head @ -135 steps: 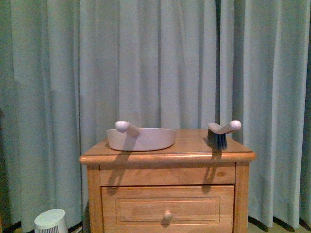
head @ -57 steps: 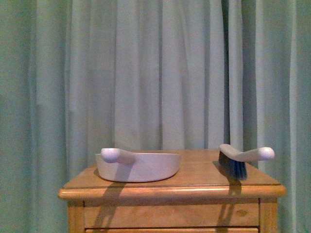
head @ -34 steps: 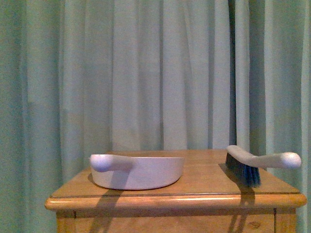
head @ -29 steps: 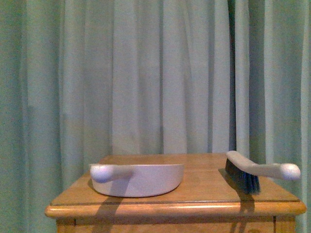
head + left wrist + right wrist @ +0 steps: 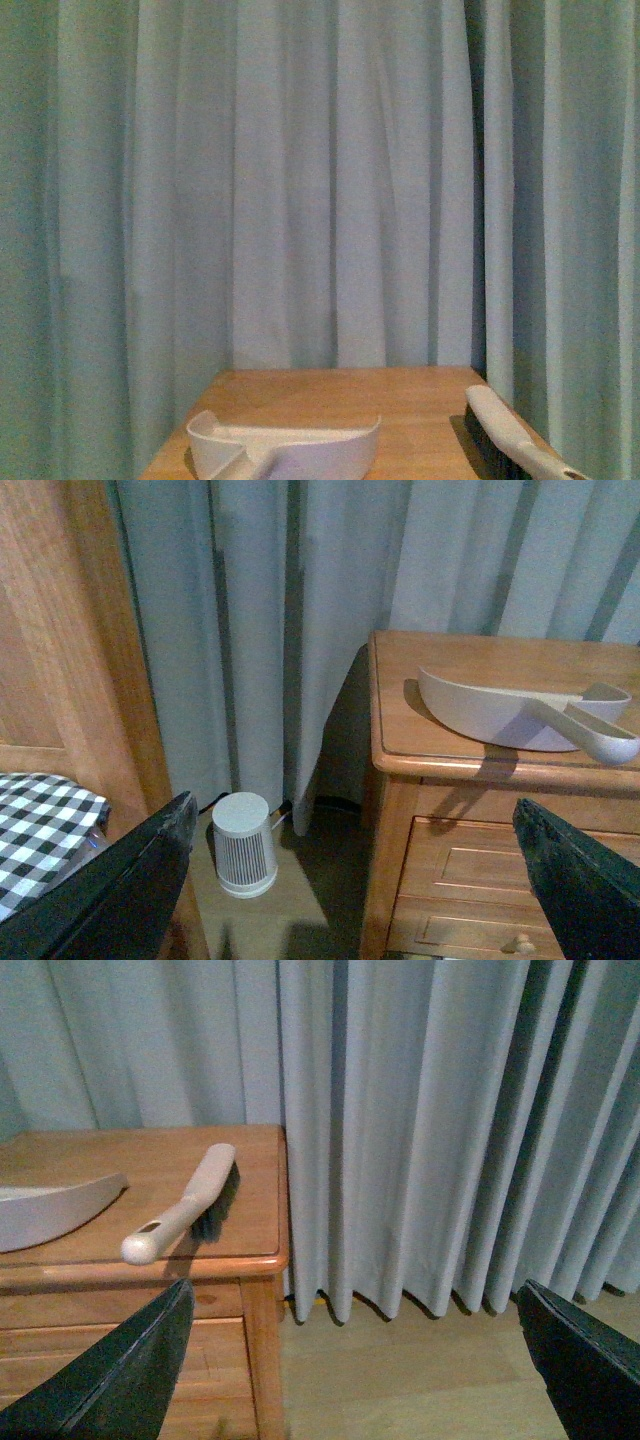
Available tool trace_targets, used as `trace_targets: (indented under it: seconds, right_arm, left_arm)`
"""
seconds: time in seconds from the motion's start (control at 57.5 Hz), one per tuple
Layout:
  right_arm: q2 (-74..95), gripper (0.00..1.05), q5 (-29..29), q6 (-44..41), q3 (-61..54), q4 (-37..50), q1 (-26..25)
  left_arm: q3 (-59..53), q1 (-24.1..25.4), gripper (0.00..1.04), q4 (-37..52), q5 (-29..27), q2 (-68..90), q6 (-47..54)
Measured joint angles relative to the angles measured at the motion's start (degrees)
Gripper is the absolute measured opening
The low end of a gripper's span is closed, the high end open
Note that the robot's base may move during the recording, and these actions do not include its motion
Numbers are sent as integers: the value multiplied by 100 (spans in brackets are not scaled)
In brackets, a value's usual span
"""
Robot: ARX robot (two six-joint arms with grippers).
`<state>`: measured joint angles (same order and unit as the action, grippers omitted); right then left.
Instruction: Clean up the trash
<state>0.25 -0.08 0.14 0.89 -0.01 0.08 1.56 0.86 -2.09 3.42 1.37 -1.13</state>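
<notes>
No wad of white tissue paper shows in any view. A beige dustpan (image 5: 285, 448) sits on the wooden nightstand (image 5: 400, 410); it also shows in the left wrist view (image 5: 520, 715) and partly in the right wrist view (image 5: 50, 1215). A hand brush (image 5: 510, 435) with dark bristles lies on the nightstand's right side; it also shows in the right wrist view (image 5: 185, 1210). My left gripper (image 5: 360, 880) is open and empty, in front of the nightstand's left side. My right gripper (image 5: 355, 1360) is open and empty, over the floor beside the nightstand's right side.
Light blue curtains (image 5: 320, 180) hang behind the nightstand. A small white ribbed bin (image 5: 243, 842) stands on the floor left of it. A wooden bed frame (image 5: 80, 650) with checked bedding (image 5: 40, 820) is further left. The nightstand has a drawer with a knob (image 5: 518, 942).
The front view has come closer and risen: the nightstand top has dropped to the bottom of the picture, and the dustpan and brush are now seen from above.
</notes>
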Motion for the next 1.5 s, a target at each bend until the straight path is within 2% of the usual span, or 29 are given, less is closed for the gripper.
trace_targets:
  seconds: [0.052,0.104,0.139,0.174,0.278,0.47,0.626,0.905,1.218,1.496]
  right_arm:
    - [0,97,4,0,0,0,0]
    - [0,97,-7,2,0,0,0]
    - [0,97,-4,2,0,0,0]
    - [0,97,2,0,0,0,0]
    - [0,97,0,0,0,0,0]
    - [0,97,2,0,0,0,0]
    - [0,97,2,2,0,0,0]
    - [0,97,2,2,0,0,0]
    - [0,97,2,0,0,0,0]
    - [0,97,2,2,0,0,0]
  left_arm:
    - [391,170,97,-704,876,625,-192]
    - [710,144,97,-710,1209,1316,-225]
    - [1036,61,97,-579,1198,1845,-210]
    - [1314,-22,97,-476,1128,2199,-190]
    - [2767,-828,97,-278,376,3762,302]
    - [4983,-2575,97,-844,-811,6577,645]
    - [5908,-3099,97,-839,-1209,7980,647]
    - [6634,-3200,97,-748,-1397,9503,903]
    - [6944,-2645,97,-439,-1403,10426,1591]
    - [7010,-2555,97,-275,-1386,10819,1698]
